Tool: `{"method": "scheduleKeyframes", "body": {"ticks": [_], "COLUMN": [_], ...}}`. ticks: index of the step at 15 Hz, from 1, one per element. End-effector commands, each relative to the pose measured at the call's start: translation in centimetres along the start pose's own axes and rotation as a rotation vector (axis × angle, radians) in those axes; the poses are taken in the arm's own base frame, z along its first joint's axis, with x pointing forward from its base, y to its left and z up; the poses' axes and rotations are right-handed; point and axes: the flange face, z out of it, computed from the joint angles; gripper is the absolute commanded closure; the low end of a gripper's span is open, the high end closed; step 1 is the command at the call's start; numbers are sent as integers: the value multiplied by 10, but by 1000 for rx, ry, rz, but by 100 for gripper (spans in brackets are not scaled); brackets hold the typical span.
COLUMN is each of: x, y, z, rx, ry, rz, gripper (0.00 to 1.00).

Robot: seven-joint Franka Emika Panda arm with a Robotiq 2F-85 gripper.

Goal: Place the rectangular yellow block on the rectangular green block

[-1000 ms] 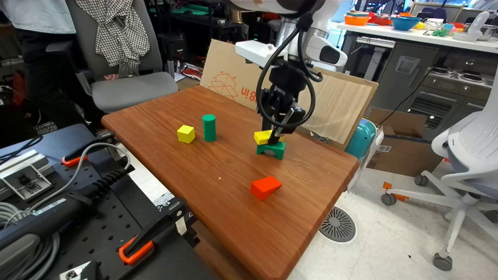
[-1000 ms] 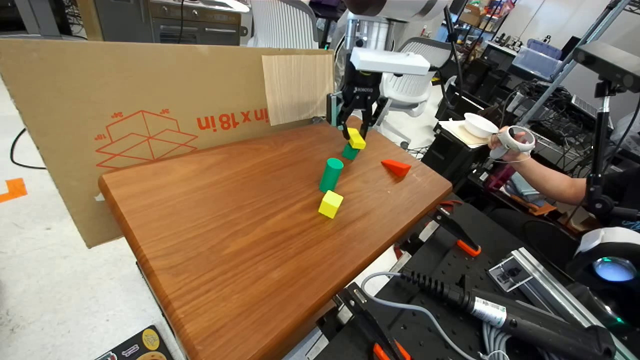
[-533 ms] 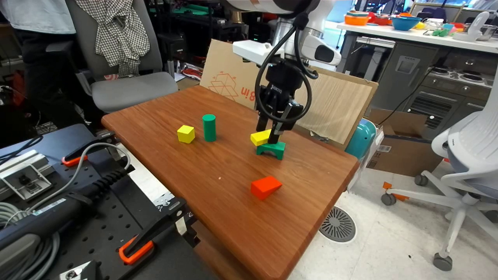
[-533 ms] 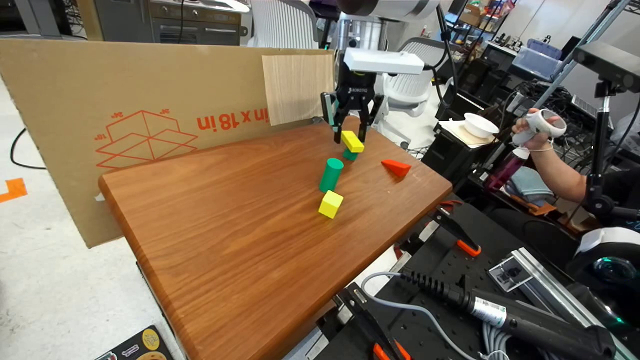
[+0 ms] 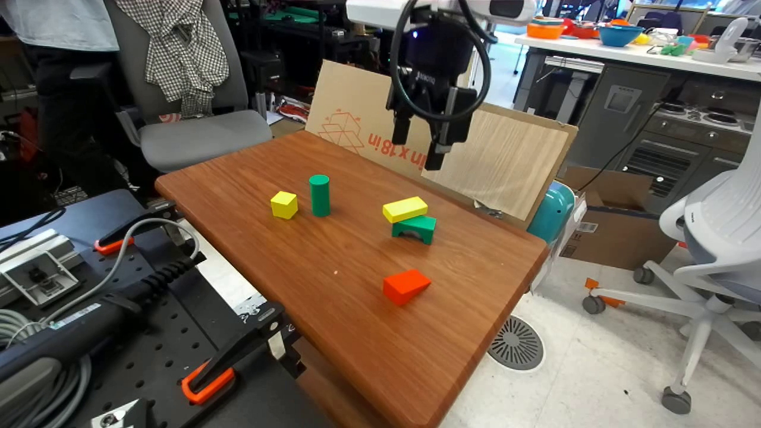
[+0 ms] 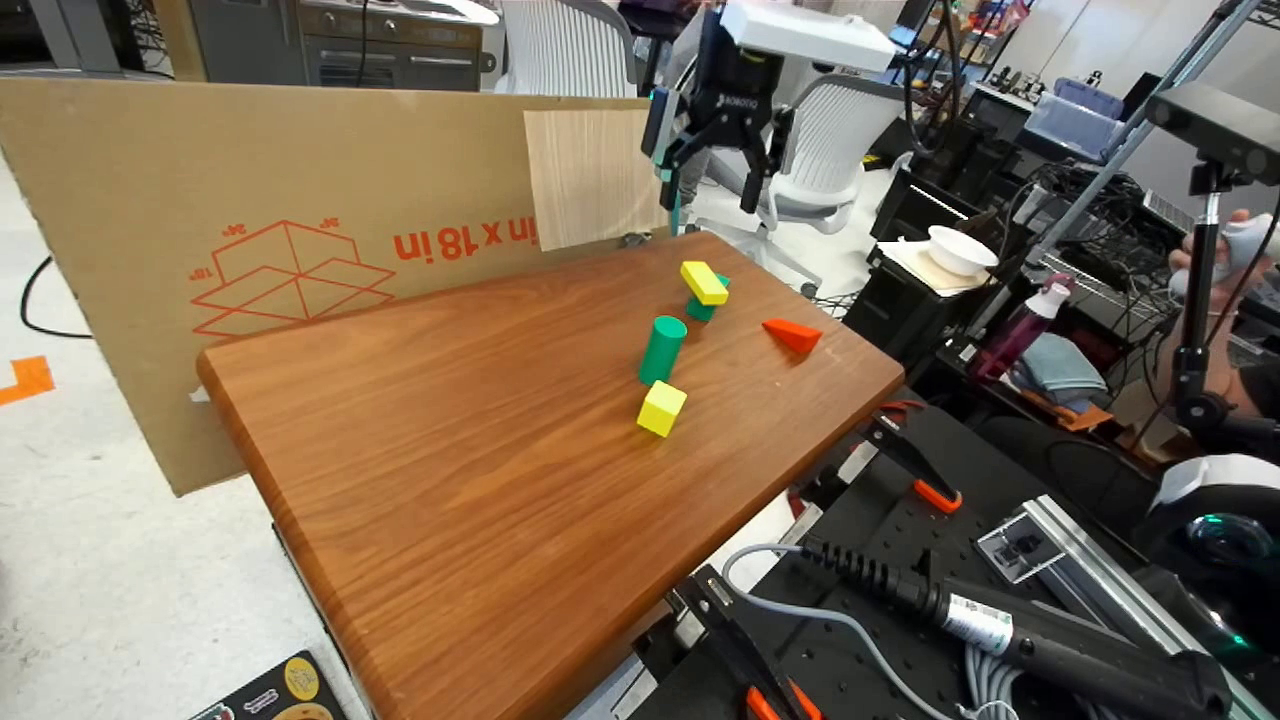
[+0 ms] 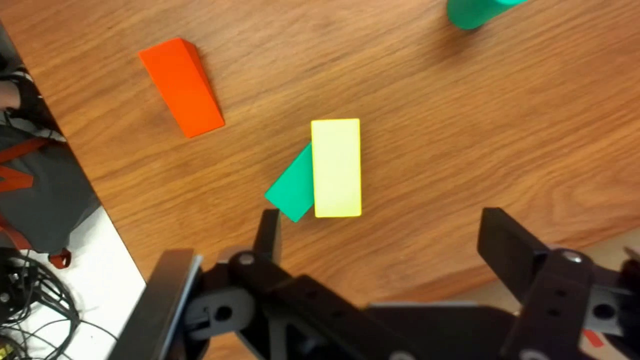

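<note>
The rectangular yellow block [image 5: 405, 209] rests on top of the rectangular green block [image 5: 425, 226], which has an arched underside and stands on the wooden table. From above, in the wrist view, the yellow block [image 7: 337, 168] lies at an angle across the green block [image 7: 294, 187], whose one end sticks out from beneath; the rest of it is covered. Both exterior views show my gripper [image 5: 418, 151] raised well above the stack, touching neither block. Its jaws stand wide apart with nothing between them [image 7: 381, 211] in the wrist view.
A red wedge [image 5: 406, 286] lies on the table near the stack. Farther off stand a green cylinder [image 6: 662, 350] and a yellow cube [image 6: 661, 408]. A cardboard sheet [image 6: 420, 170] rises along one table edge. Black clamps [image 5: 238, 351] grip another edge.
My gripper has let go of the yellow block, opened wide and risen above the stack. The yellow block stays on the green one, turned slightly from its earlier angle.
</note>
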Motion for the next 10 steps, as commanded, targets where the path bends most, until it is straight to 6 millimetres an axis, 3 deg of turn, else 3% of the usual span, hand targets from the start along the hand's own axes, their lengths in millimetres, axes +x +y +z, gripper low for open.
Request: {"method": "scheduleKeyframes", "body": {"ticks": [1, 4, 6, 7, 10], "x": [-60, -112, -151, -110, -143], "y": [-7, -25, -36, -35, -42], "z": [-29, -24, -10, -14, -2], "rx": [32, 41, 52, 28, 26], "ry": [22, -36, -101, -69, -110], "rz": [-86, -189, -309, -228, -294], "gripper": [0, 0, 0, 0, 0]}}
